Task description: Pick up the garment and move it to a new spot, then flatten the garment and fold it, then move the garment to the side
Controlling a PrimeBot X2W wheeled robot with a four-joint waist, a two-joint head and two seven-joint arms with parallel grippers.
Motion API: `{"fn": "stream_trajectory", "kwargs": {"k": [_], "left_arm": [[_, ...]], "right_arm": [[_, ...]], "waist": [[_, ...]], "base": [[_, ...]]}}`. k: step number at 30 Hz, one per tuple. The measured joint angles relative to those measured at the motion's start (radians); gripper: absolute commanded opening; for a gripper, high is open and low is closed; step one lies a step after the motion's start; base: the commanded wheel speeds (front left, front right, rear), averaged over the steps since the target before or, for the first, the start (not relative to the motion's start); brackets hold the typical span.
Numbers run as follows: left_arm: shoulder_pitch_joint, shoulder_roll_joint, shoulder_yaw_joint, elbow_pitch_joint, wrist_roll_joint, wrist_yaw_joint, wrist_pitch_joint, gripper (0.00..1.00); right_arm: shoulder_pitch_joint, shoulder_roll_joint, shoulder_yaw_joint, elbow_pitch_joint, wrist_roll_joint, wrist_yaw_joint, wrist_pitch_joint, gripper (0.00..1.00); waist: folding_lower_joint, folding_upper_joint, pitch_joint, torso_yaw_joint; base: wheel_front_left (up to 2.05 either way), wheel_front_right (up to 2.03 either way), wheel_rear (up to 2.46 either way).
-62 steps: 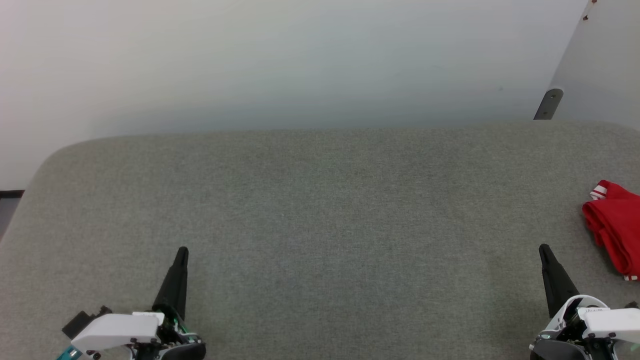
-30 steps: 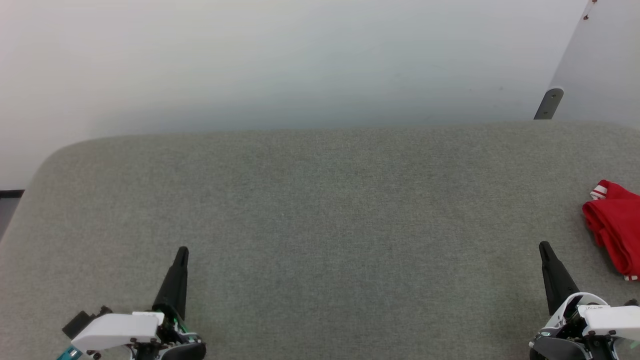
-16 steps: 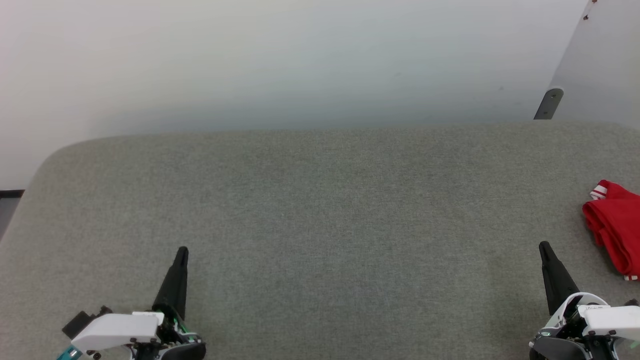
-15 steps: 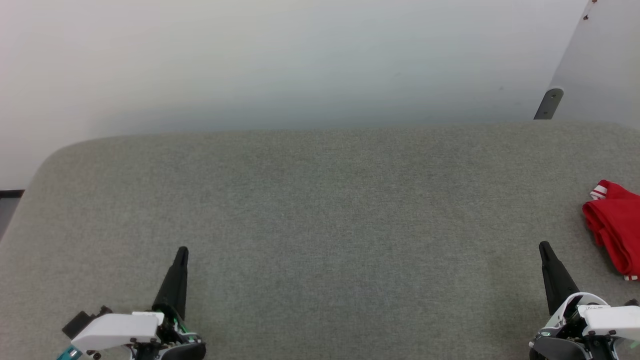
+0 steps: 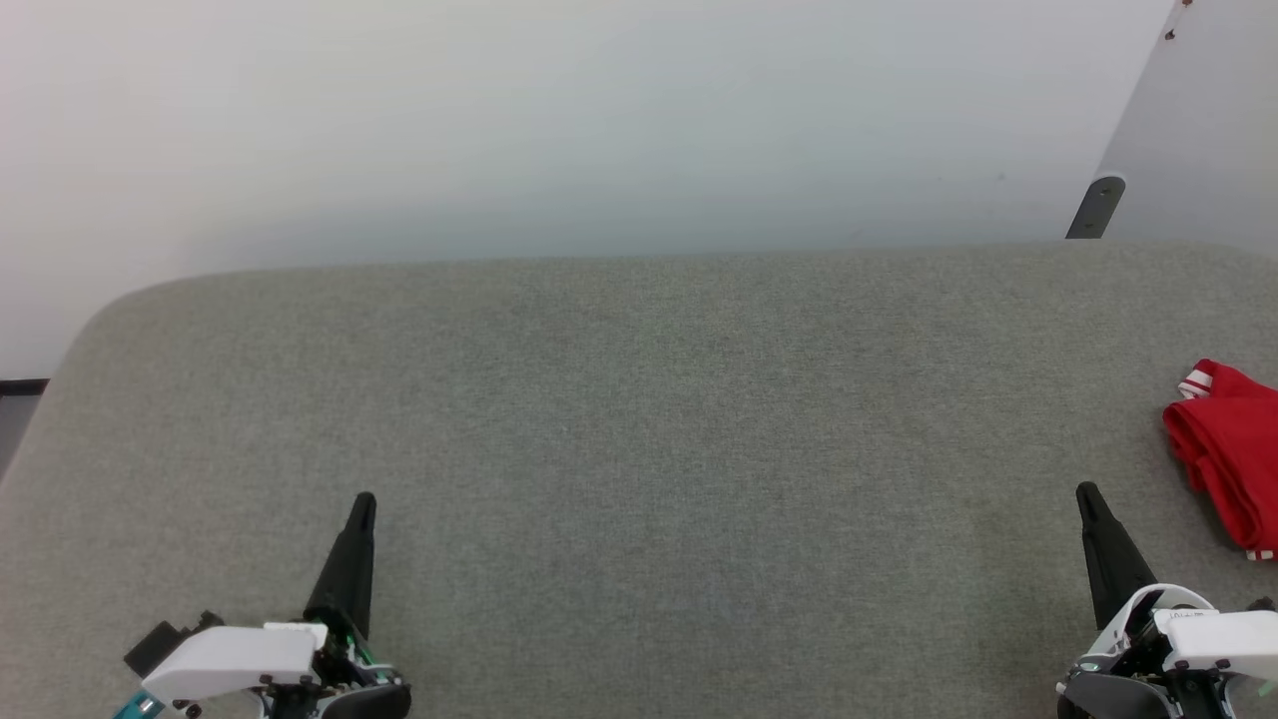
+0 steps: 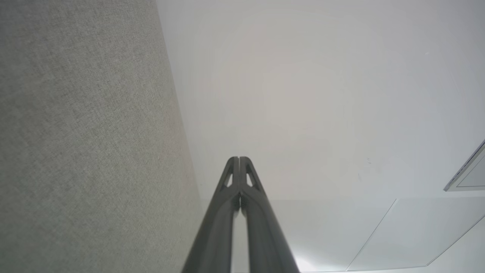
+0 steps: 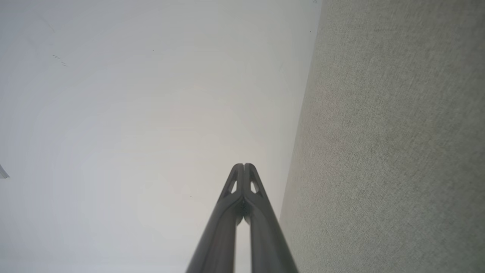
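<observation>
Your left claw [image 5: 362, 502] sits at 7 o'clock in the head view. Its two dark fingers are pressed together on nothing, tip aimed toward 12 over the grey table [image 5: 639, 419]. The left wrist view bears this out: the fingertips meet with no cloth between them. The broad middle of the table runs bare up to the pale wall [image 5: 599, 120] at 12 o'clock, which looks like the room a flatten-and-fold calls for.

At 5 o'clock your right claw [image 5: 1086, 494] mirrors the left, closed and empty. The low, parked pose likely keeps both arms out of the cloth's way.

The garment [image 5: 1223, 454], red with a scrap of white-and-red striped trim at its top, lies at 3 o'clock. It is near the right claw but apart from it, and the frame edge cuts part of it off. It reads as a compact, layered bundle, which suggests it has been folded and set aside. How neatly it is folded cannot be told from the part that shows.
</observation>
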State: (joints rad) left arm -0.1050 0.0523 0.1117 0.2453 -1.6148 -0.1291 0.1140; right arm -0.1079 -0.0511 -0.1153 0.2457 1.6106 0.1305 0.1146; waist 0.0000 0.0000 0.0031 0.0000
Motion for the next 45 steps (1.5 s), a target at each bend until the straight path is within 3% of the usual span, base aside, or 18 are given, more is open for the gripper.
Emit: {"fn": "stream_trajectory", "kwargs": {"k": [45], "left_arm": [[0.0, -0.001, 0.001, 0.0, 0.001, 0.0, 0.0, 0.0]], "right_arm": [[0.0, 0.0, 0.0, 0.0, 0.0, 0.0, 0.0, 0.0]], "waist": [[0.0, 0.0, 0.0, 0.0]], "base": [[0.0, 0.0, 0.0]]}}
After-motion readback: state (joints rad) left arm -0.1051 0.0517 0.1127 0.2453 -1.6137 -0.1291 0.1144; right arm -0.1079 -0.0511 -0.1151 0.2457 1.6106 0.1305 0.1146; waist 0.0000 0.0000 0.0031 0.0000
